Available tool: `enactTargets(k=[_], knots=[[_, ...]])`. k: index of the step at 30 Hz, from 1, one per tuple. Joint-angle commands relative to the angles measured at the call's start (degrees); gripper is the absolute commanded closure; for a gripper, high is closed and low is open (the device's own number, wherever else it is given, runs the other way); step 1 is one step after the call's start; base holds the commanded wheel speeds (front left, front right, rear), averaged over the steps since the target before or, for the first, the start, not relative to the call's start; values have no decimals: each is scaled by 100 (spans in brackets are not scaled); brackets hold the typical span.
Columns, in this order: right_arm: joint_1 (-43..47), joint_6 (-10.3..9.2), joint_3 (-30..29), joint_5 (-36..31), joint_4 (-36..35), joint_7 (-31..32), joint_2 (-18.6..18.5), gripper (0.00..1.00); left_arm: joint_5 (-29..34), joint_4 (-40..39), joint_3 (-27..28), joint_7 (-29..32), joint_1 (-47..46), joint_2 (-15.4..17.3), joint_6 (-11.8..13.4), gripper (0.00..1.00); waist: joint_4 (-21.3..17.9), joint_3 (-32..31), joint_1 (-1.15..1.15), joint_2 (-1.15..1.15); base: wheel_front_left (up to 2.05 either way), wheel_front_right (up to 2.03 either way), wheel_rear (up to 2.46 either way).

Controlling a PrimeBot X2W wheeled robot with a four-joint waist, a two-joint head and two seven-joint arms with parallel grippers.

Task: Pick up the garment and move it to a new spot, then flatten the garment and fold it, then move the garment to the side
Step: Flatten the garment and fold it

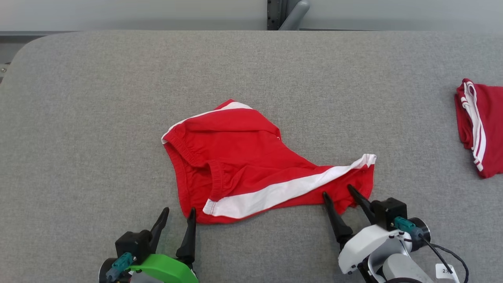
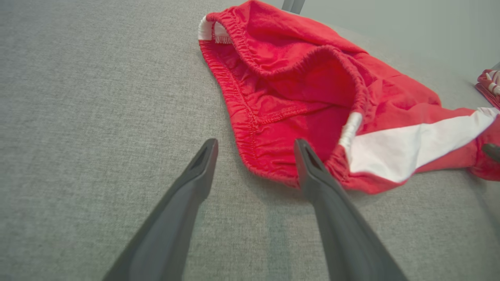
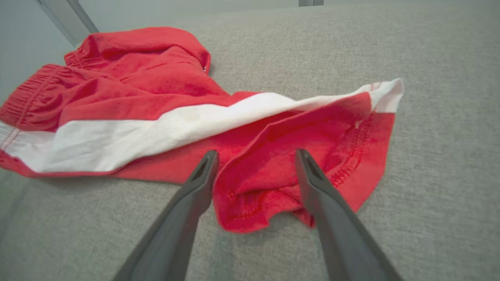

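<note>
My right gripper [image 1: 337,190] has its two dark fingers spread wide and grips nothing. They straddle the crumpled red hem at the garment's near right corner, with a fold of cloth lying loose between them; I cannot tell whether the tips press on the fabric. My left gripper [image 1: 179,212] is also wide open and empty. Its right finger sits just at the near left edge of the elastic waistband, and its left finger is over bare table. The garment [image 1: 235,157], a pair of red shorts with a broad white stripe, lies unfolded and rumpled around the middle of the grey cloth-covered table [image 1: 98,118], a little toward the near side. The gathered waistband gapes open at the left, and the leg runs out to the right, where the white stripe ends in a far corner. Well apart from it, at the table's right edge, is a second red item with white stripes [image 1: 481,129], folded into a compact stack. Beyond the far edge of the table a grey post [image 1: 289,13] rises against a pale wall.
</note>
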Motion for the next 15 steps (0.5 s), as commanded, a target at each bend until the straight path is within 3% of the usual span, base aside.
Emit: enactTargets(k=[1, 2, 3, 4, 15], knots=[[-122, -10, -66, -44, 81, -10, 25, 8, -26, 9, 1, 1, -13, 14, -14, 0, 33, 43, 0, 0, 0, 0, 0], [-138, -9, -85, -57, 122, -11, 34, 52, -30, 3, 7, 0, -24, 14, -14, 0, 39, 56, 0, 0, 0, 0, 0], [-152, -9, -106, -72, 151, -10, 43, 71, -30, -7, 15, 1, -36, 14, -14, 0, 44, 75, 0, 0, 0, 0, 0], [-178, -9, -129, -92, 163, -10, 47, 100, -22, -21, 20, 1, -52, 13, -14, 0, 47, 89, 0, 0, 0, 0, 0], [282, -9, -356, 36, -350, -10, 67, 100, 44, -39, 124, 1, -18, 14, -14, 0, -165, -22, 0, 0, 0, 0, 0]])
